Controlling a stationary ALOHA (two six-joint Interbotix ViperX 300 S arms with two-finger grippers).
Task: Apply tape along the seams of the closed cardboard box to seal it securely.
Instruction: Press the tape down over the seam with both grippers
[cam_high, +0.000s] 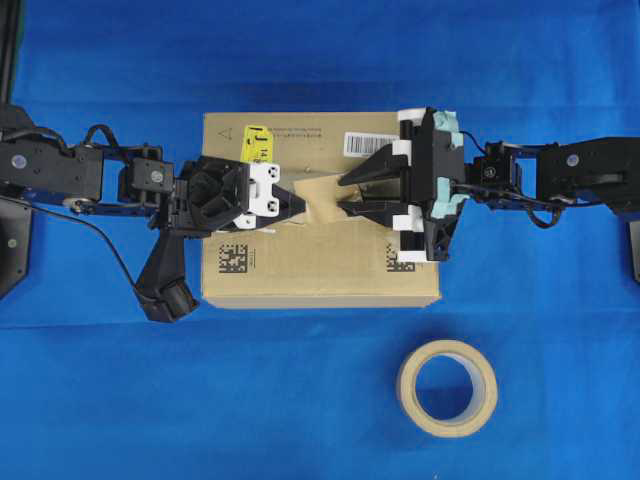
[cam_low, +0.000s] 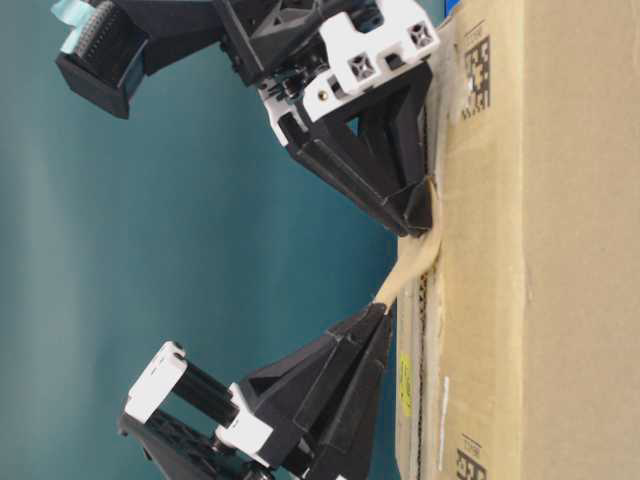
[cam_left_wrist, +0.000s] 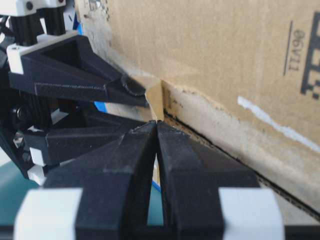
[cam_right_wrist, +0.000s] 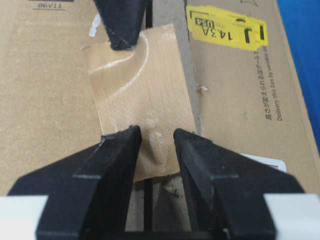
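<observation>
Tape (cam_right_wrist: 142, 105) pinched in closed left gripper (cam_high: 300, 204); right gripper (cam_high: 345, 195) level, spread, empty.

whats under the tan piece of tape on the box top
The small tan-brown tape piece lies over the brown cardboard box and its dark seam edged with greyish old tape. The seam's stretch beneath the piece is covered.

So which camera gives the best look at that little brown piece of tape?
The right wrist view: the tape fills it, lying across the seam. Overhead shows a small patch between the claws; table-level shows it edge-on, partly lifted; the left wrist view shows only a sliver.
</observation>
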